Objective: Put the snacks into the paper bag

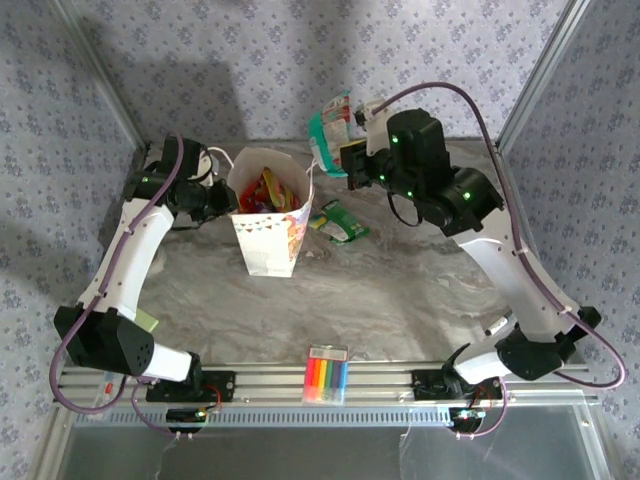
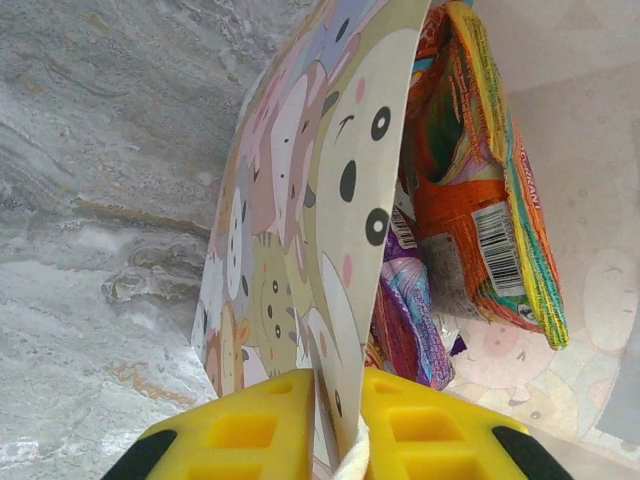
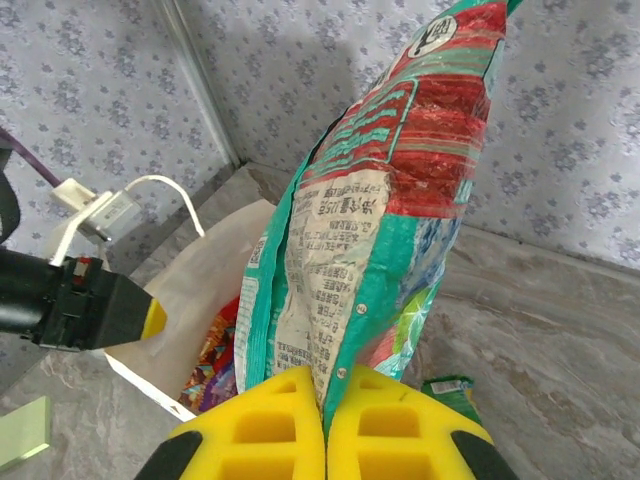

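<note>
We are working over the marbled surface (image 1: 420, 300), and the biggest thing on it, the paper bag (image 1: 270, 250), is standing upright toward the back left. Our left pincer (image 2: 337, 392) is clamping the bag's side wall near the rim, one finger inside and one outside. We judge this is bracing the bag and holding its mouth wide for the next drop. Our right pincer (image 3: 325, 388) is gripping the teal packet (image 3: 385, 200) by an edge seam, so the packet is sticking out ahead of the fingers. The packet is hanging in the air just right of the bag's mouth and is not yet over the opening. Inside the bag, an orange packet (image 2: 465, 215) and a purple packet (image 2: 405, 310) are standing on end. The green packet (image 1: 340, 222) is lying flat on the surface just right of the bag, apart from the right pincer and, we judge, waiting its turn. The striped pack of markers (image 1: 327, 372) is sitting at the near edge, well apart.
</note>
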